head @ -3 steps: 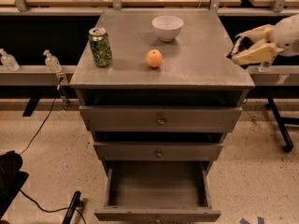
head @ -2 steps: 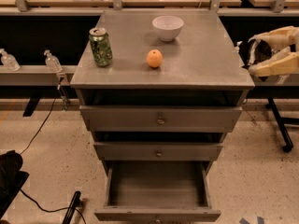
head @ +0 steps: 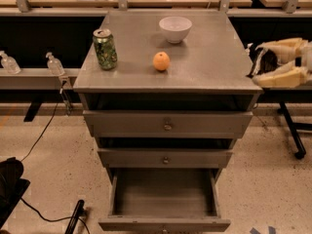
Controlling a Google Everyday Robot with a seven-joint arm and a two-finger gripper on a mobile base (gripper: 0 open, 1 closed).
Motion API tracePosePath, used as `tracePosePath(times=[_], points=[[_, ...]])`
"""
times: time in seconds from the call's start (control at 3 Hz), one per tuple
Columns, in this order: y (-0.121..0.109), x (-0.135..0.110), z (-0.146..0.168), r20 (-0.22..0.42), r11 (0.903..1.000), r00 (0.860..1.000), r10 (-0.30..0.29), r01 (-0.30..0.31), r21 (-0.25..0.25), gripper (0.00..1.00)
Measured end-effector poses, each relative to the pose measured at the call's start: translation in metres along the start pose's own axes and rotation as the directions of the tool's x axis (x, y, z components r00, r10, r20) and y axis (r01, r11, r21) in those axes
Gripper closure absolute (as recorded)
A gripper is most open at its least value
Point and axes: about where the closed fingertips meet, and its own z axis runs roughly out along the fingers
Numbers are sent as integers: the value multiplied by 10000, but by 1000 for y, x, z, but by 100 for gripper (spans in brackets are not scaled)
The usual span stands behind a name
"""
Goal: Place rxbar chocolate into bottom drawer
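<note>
My gripper (head: 258,66) is at the right edge of the view, just off the right side of the cabinet top (head: 204,67), at about its height. Its cream fingers (head: 282,77) point left and are shut on a small dark flat thing, the rxbar chocolate (head: 265,61), which is mostly hidden between them. The bottom drawer (head: 163,224) is pulled out at the foot of the cabinet, and its deep grey box shows nothing inside. The gripper is well above and to the right of it.
On the cabinet top stand a green can (head: 105,48), an orange (head: 161,61) and a white bowl (head: 175,29). The two upper drawers (head: 167,125) are closed or nearly so. Cables and a dark object (head: 12,189) lie on the floor at left.
The gripper with the dark bar has moved a little toward the camera at about the same height, still at the cabinet's right edge. Nothing on the cabinet has moved and the bottom drawer stays open.
</note>
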Motion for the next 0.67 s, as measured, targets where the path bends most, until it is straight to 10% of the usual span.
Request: tracePosePath(times=[0.67], points=[[76,76,42,1160,9926,9927,-337,197,1200,100]])
